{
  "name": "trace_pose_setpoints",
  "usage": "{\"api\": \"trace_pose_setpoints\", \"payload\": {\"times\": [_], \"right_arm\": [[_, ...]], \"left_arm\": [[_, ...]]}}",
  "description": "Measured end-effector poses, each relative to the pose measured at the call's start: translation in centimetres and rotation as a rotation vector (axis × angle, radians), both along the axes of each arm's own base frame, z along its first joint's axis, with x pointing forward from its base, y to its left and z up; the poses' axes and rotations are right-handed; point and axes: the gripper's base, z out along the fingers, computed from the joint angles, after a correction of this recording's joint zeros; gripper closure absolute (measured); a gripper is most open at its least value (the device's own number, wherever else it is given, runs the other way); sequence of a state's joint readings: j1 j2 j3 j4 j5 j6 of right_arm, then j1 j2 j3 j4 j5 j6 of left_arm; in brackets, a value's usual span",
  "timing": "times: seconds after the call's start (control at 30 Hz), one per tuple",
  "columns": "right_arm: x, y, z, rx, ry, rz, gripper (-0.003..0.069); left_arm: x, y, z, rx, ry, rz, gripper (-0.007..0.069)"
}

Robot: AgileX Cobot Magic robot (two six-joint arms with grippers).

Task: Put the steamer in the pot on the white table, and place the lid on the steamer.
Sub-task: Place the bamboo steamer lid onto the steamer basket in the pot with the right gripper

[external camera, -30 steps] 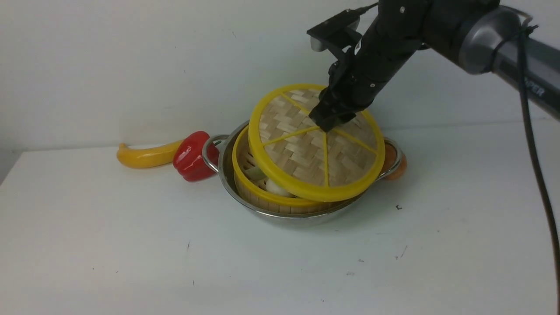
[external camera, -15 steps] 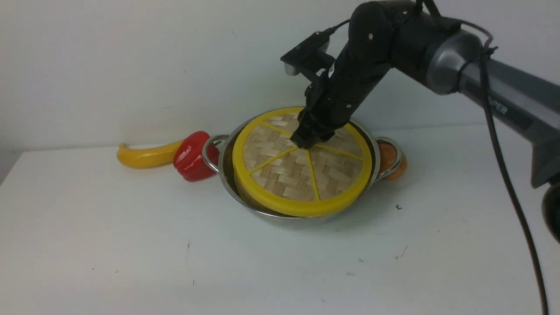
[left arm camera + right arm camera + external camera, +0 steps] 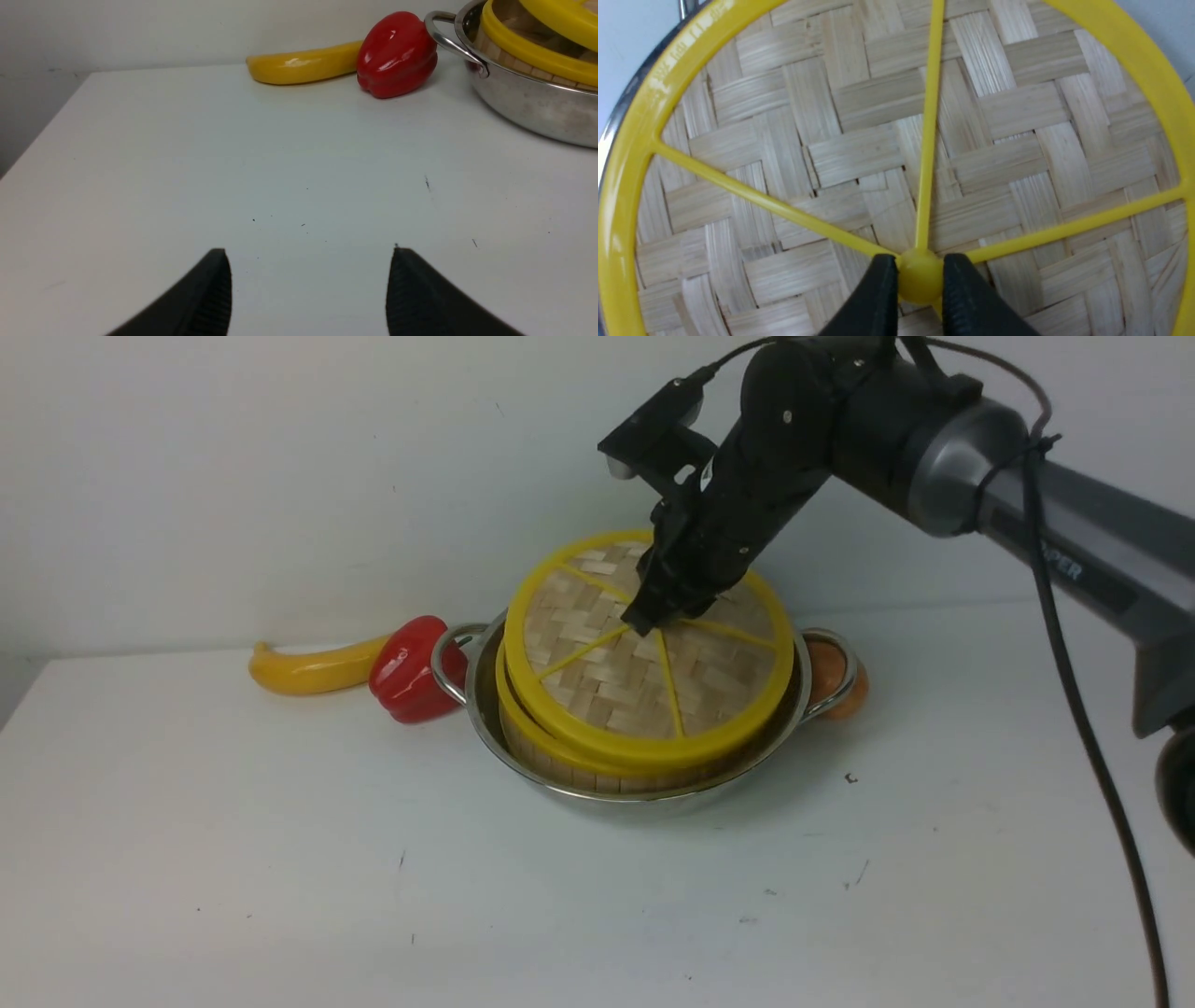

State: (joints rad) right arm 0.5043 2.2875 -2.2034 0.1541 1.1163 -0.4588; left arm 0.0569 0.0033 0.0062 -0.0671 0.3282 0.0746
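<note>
Front view: the pot [image 3: 607,795] stands on the white table [image 3: 280,859]. The steamer [image 3: 560,767] sits inside the pot, with its yellow rim above the pot's steel rim. The lid [image 3: 625,691] covers the steamer but is not seated flush. It is tilted: the edge nearest the camera rests on the steamer rim, while the edge toward the pot's left handle stands clear of it. The left wrist view confirms a gap between the two yellow rims on that side.

The right gripper [image 3: 644,621] reaches down onto the centre of the lid. In the right wrist view its fingers [image 3: 878,298] are closed against the central yellow knob [image 3: 920,277], one on each side, gripping it.

The left gripper [image 3: 308,252] appears only in the left wrist view. Its fingers are spread wide with nothing between them, over bare table and well apart from the pot. They do not touch the table.

A red pepper [image 3: 411,667] lies just beside the pot's left handle. A yellow curved vegetable [image 3: 313,669] lies against the pepper on the side away from the pot. An orange round object [image 3: 845,689] sits just behind the pot's right handle, partly hidden by it.
</note>
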Motion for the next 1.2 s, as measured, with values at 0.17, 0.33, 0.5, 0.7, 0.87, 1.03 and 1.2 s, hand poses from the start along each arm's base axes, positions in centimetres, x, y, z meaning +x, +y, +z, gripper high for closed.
{"api": "trace_pose_setpoints", "payload": {"times": [0.17, 0.33, 0.5, 0.7, 0.87, 1.03, 1.2], "right_arm": [[0.2, 0.1, 0.1, 0.011, -0.021, -0.002, 0.0524], [0.2, 0.2, 0.2, 0.031, -0.028, -0.005, 0.0524], [0.1, 0.4, 0.3, 0.058, -0.015, -0.003, 0.0524], [0.1, 0.5, 0.3, 0.064, -0.012, -0.003, 0.0524], [0.3, 0.6, -0.5, 0.053, 0.002, -0.003, 0.0524], [0.5, 0.6, -1.6, 0.038, 0.015, 0.001, 0.0524], [0.6, 0.7, -1.5, 0.042, -0.004, 0.006, 0.0524]], "left_arm": [[0.0, 0.0, 0.0, 0.0, 0.0, 0.0, 0.0209], [0.0, 0.0, 0.0, 0.0, 0.0, 0.0, 0.0209], [0.0, 0.0, 0.0, 0.0, 0.0, 0.0, 0.0209], [0.0, 0.0, 0.0, 0.0, 0.0, 0.0, 0.0209], [0.0, 0.0, 0.0, 0.0, 0.0, 0.0, 0.0209], [0.0, 0.0, 0.0, 0.0, 0.0, 0.0, 0.0209], [0.0, 0.0, 0.0, 0.0, 0.0, 0.0, 0.0209]]}}
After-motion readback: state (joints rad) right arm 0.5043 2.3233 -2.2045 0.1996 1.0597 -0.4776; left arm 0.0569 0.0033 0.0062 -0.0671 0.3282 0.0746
